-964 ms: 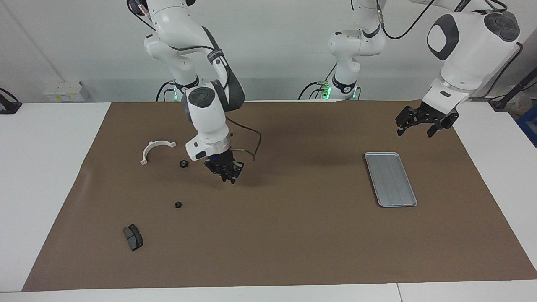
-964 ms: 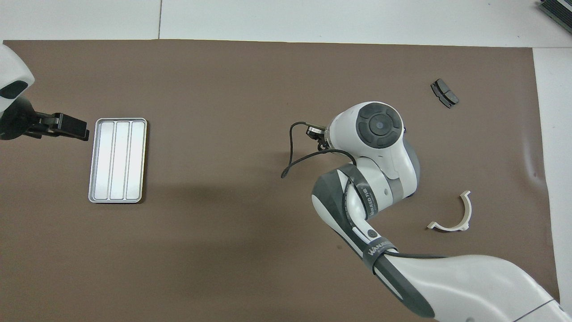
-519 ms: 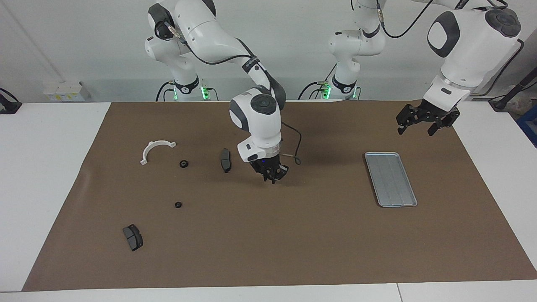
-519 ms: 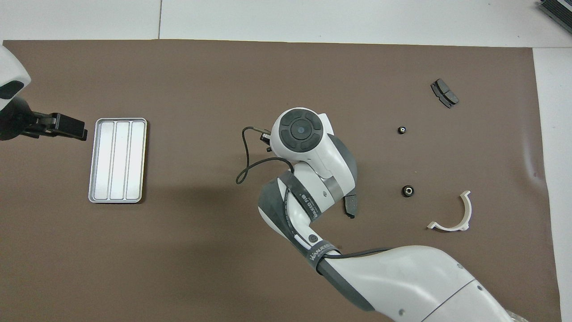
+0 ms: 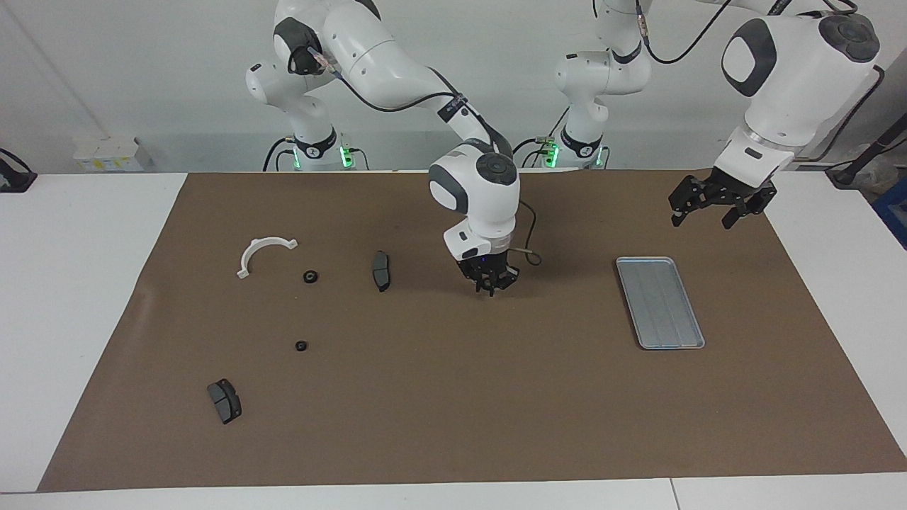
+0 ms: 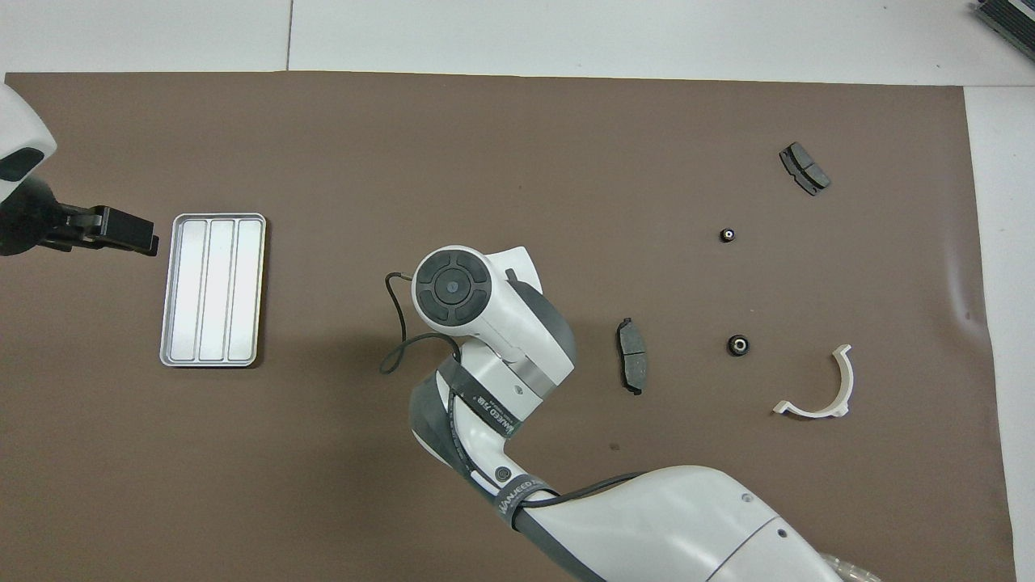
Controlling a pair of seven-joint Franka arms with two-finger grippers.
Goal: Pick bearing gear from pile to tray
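Note:
The pile lies at the right arm's end of the brown mat: two small black bearing gears, two dark brake pads and a white curved bracket. The silver tray sits bare toward the left arm's end. My right gripper hangs low over the middle of the mat, between pile and tray, fingertips part open. Whether a gear sits between them does not show. In the overhead view its own wrist hides it. My left gripper waits open in the air beside the tray.
A brown mat covers most of the white table. A thin black cable loops out from the right wrist. From above, the gears and the nearer brake pad lie beside the right arm's forearm.
My right arm has swung from the pile toward the tray with its gripper part open, uncovering a brake pad and two gears. The left arm has stayed put.

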